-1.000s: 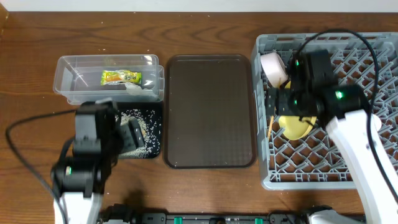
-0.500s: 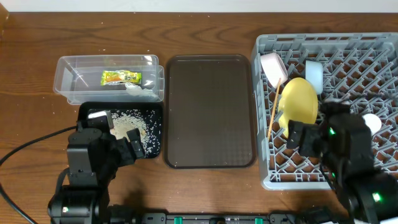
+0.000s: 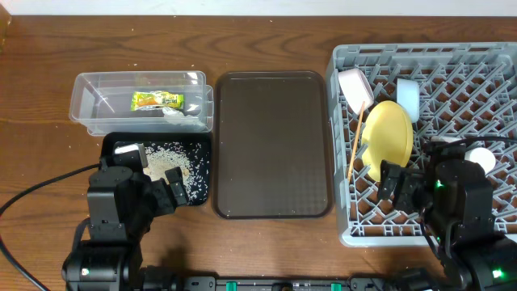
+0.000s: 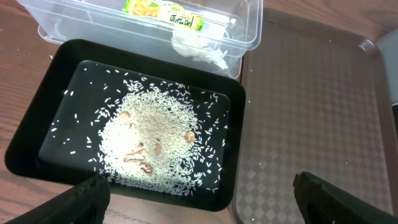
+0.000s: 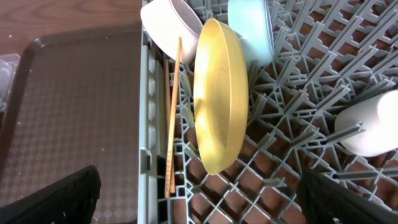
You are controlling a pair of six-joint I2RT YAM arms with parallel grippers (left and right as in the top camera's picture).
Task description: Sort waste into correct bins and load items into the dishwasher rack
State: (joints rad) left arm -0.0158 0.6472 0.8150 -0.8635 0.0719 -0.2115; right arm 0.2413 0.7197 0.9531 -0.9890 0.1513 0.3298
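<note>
The green-and-yellow wrapper [image 3: 157,100] and white tissue [image 3: 172,113] lie in the clear tub [image 3: 97,105]. Rice [image 3: 170,158] lies in the black tray [image 3: 205,174]. The yellow plate [image 3: 386,139] stands on edge in the grey rack [image 3: 452,81], with the white bowl [image 3: 354,87], light blue bowl [image 3: 408,97], white cup [image 3: 482,159] and chopsticks [image 3: 355,149]. My left gripper [image 4: 199,208] is open and empty over the black tray's near edge. My right gripper [image 5: 199,205] is open and empty above the rack's front left, just in front of the plate [image 5: 217,99].
The brown serving tray [image 3: 272,145] lies between the bins and the rack. In the left wrist view the rice [image 4: 155,137] has brown bits in it and the tub [image 4: 249,25] sits just behind the black tray. The chopsticks [image 5: 173,112] lie along the rack's left wall.
My right arm has pulled back from over the rack toward the front edge, leaving the yellow plate standing there. My left arm stayed over the black tray.
</note>
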